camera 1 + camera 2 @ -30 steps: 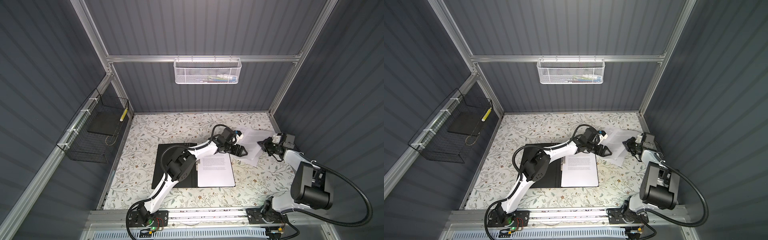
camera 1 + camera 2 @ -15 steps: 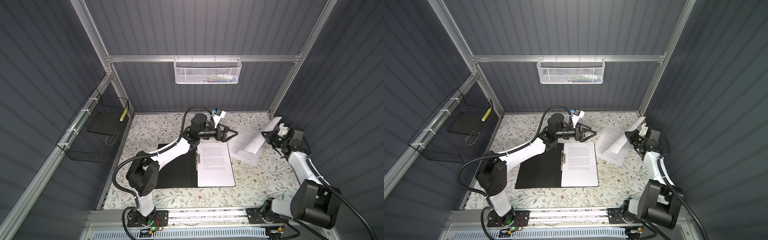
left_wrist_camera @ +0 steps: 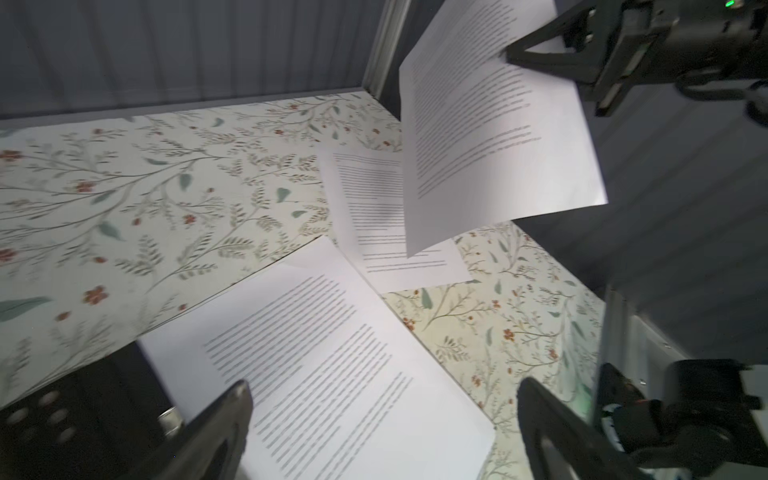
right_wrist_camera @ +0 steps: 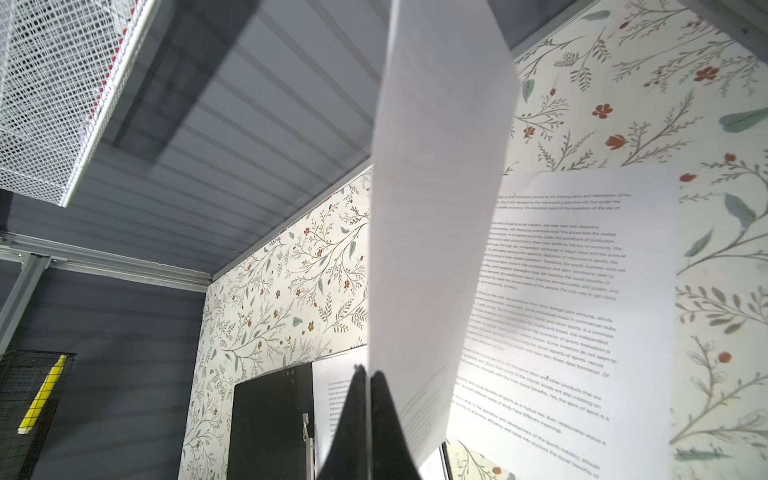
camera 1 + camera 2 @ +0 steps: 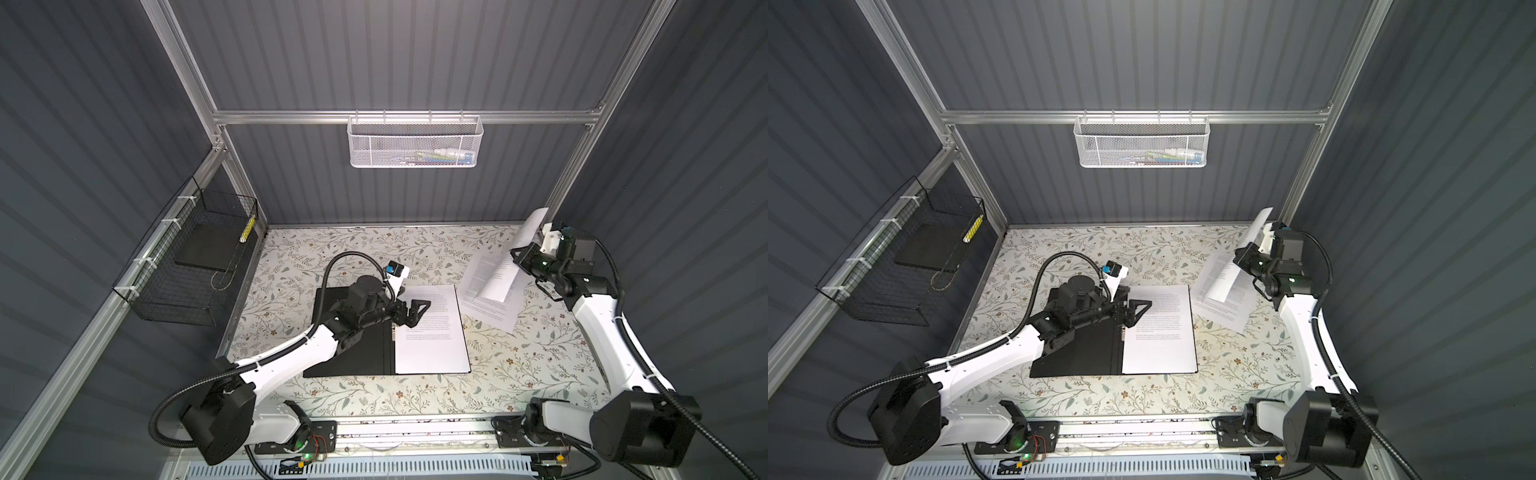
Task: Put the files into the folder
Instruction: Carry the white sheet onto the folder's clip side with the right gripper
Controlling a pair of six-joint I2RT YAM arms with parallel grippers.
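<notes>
Both top views: right pincer (image 5: pixel 516 252) raised, pinching one sheet (image 5: pixel 498 280) aloft.

A: What are the files (image 5: pixel 432 340) made of?
B: Thin white paper, matt, and limp enough to bend.
A: The folder (image 5: pixel 365 357)?
B: Matt black inside, with a shiny metal clip (image 4: pixel 306 419).
A: The tabletop (image 5: pixel 374 395)?
B: Smooth, flower-printed, low sheen. The basket (image 5: pixel 415 145) is white-coated metal mesh.
</notes>
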